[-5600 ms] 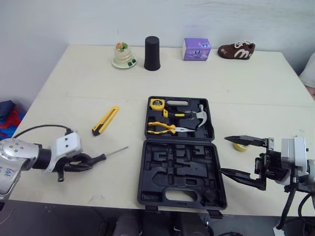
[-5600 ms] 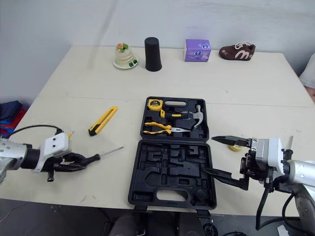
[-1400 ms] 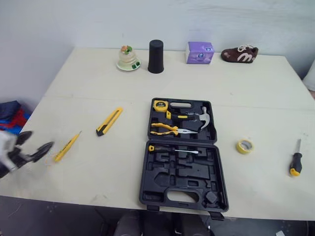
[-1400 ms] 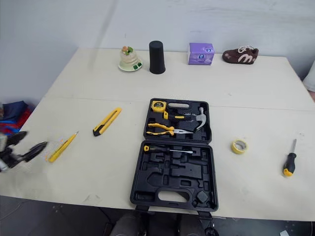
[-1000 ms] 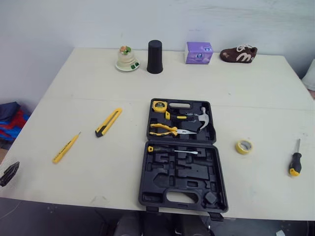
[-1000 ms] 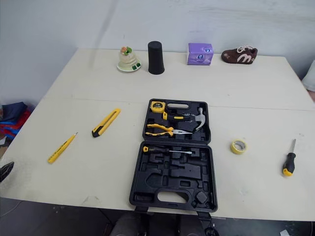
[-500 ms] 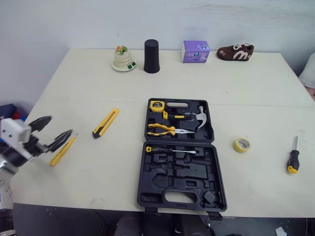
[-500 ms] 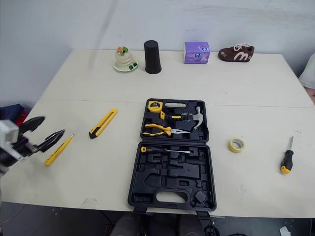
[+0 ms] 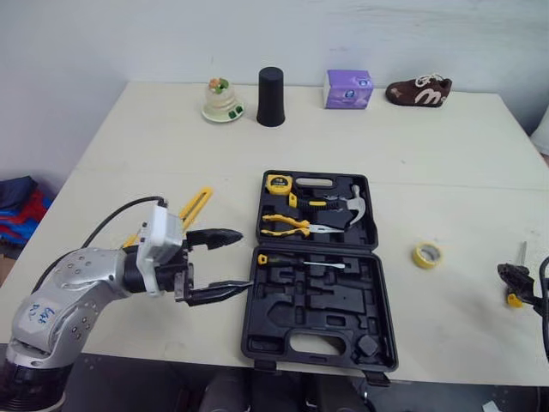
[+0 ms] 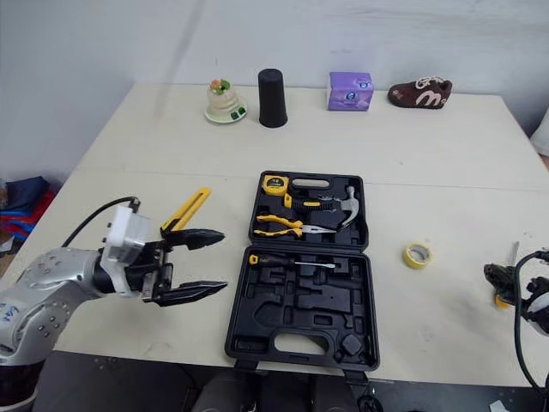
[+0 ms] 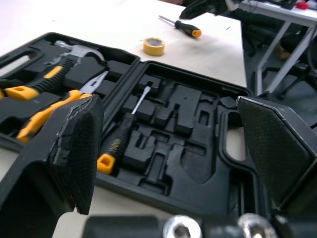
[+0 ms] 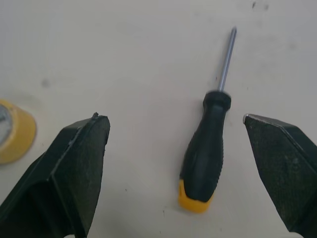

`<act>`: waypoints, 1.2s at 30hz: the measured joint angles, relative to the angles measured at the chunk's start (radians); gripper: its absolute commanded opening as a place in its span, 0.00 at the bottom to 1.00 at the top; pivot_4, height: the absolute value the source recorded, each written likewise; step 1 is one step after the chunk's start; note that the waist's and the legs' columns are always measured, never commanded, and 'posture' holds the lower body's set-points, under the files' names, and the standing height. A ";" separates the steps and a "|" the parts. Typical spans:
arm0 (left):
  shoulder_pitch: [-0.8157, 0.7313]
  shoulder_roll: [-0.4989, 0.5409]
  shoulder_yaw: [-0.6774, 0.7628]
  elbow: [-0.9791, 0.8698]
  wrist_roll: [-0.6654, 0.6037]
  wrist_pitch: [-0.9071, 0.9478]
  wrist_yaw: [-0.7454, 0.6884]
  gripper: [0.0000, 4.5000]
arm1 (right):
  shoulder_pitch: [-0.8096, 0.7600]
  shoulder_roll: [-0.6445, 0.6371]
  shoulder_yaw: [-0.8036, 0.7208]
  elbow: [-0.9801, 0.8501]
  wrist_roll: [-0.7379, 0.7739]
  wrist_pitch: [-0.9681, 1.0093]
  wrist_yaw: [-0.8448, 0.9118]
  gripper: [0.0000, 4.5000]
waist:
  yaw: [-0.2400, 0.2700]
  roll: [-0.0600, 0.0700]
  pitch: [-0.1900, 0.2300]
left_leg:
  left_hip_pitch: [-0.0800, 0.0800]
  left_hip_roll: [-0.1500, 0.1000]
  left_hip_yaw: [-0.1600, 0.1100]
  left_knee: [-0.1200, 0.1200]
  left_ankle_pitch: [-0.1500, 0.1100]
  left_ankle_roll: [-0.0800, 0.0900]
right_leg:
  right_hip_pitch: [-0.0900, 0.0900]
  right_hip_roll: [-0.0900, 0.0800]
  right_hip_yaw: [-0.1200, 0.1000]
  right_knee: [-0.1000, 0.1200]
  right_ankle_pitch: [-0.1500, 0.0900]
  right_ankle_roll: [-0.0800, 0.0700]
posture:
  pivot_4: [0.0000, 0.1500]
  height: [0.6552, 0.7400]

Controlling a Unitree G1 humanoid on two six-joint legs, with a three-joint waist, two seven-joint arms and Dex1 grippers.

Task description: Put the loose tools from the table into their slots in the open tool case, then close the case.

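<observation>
Both arms have moved since half a second ago. The left gripper [image 9: 248, 258] has swung in from the table's left edge and hovers just beside the left side of the case [image 9: 250, 339], level with its front half; its fingers [image 11: 74, 148] are spread wide with nothing between them. The right gripper [image 12: 172, 117] has come in at the table's right edge, above the loose screwdriver [image 12: 204, 151]. Its jaws stand wide apart too and hold nothing: the loose screwdriver lies flat on the table [image 9: 429, 154] between the two fingers, clear of both, its yellow end toward the wrist and its shaft pointing away.

The case lies open near the table's front edge, where it was. Its rear half holds a tape measure [image 9: 274, 182], a hammer [image 9: 352, 198] and pliers [image 9: 290, 226]. In the front half one small screwdriver [image 9: 300, 262] lies in a slot along the rear edge, yellow end to the left.

A tape roll [image 9: 426, 254] sits on the table between the case and the loose screwdriver, apart from both. A yellow knife [image 9: 197, 204] lies left of the case, beyond the left gripper, its near end hidden by that gripper's body. Along the far edge stand a dish [image 9: 221, 103], a black cup [image 9: 270, 97], a purple box [image 9: 348, 88] and a brown shoe [image 9: 419, 91]
</observation>
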 measured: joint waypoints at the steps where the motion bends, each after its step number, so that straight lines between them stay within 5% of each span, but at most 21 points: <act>1: -0.005 -0.010 -0.001 -0.004 -0.002 0.004 0.003 0.99 | -0.017 0.000 0.013 0.015 -0.014 0.016 -0.011 1.00 | 0.001 0.000 0.000 | 0.000 0.000 0.000 0.000 0.000 0.000 | 0.000 0.003 0.001 0.000 0.000 0.001 | 1.00 1.00; 8: -0.028 -0.029 -0.026 -0.010 -0.002 0.009 0.017 0.99 | -0.071 0.002 0.065 0.105 -0.128 0.053 -0.015 1.00 | 0.002 -0.001 0.000 | 0.000 0.000 0.001 0.002 0.000 0.002 | 0.000 0.005 0.004 0.000 0.002 0.004 | 1.00 1.00; 11: -0.042 -0.036 -0.038 -0.014 0.000 0.009 0.022 1.00 | -0.087 0.027 0.072 0.134 -0.163 0.015 0.013 0.81 | 0.002 -0.001 0.000 | 0.000 0.000 0.001 0.002 0.000 0.002 | 0.001 0.006 0.004 0.000 0.002 0.004 | 1.00 1.00; 15: -0.054 -0.049 -0.054 -0.015 0.003 0.009 0.025 1.00 | -0.092 0.060 0.076 0.140 -0.195 -0.029 0.043 0.36 | 0.002 -0.001 0.000 | 0.000 0.000 0.002 0.002 0.001 0.001 | 0.001 0.006 0.005 0.000 0.002 0.004 | 1.00 1.00; 17: -0.062 -0.049 -0.057 -0.015 0.006 0.007 0.024 1.00 | -0.093 0.065 0.072 0.137 -0.207 -0.036 0.046 0.23 | 0.003 -0.002 0.000 | 0.000 0.000 0.002 0.003 0.001 0.001 | 0.001 0.005 0.005 0.000 0.002 0.005 | 1.00 1.00; 22: -0.062 -0.053 -0.059 -0.007 0.008 0.000 0.002 1.00 | -0.035 0.075 0.063 0.042 -0.231 -0.118 0.142 0.23 | 0.003 0.000 0.001 | 0.000 0.000 0.002 0.002 0.000 0.001 | 0.000 0.006 0.006 -0.001 0.002 0.005 | 1.00 1.00; 27: -0.065 -0.049 -0.062 0.018 0.046 -0.049 -0.046 1.00 | 0.097 -0.217 0.143 -0.052 -0.481 -0.496 0.476 0.23 | -0.003 0.003 0.004 | 0.005 0.000 0.010 0.000 0.000 0.001 | 0.000 0.010 0.010 -0.001 0.003 0.007 | 1.00 1.00; 30: -0.057 -0.050 -0.086 0.080 0.136 -0.156 -0.108 1.00 | 0.032 -0.295 0.229 -0.097 -0.489 -0.674 0.713 0.23 | -0.011 -0.005 0.007 | 0.005 0.004 0.009 0.000 -0.001 -0.001 | 0.000 0.017 0.011 -0.004 0.004 0.004 | 1.00 1.00; 36: -0.032 -0.052 -0.101 0.151 0.221 -0.274 -0.166 1.00 | -0.153 -0.388 0.491 -0.213 -0.393 -0.599 0.945 0.23 | -0.009 -0.008 0.008 | 0.002 0.013 0.010 0.002 -0.002 -0.006 | -0.002 0.016 0.011 -0.004 0.003 0.000 | 1.00 1.00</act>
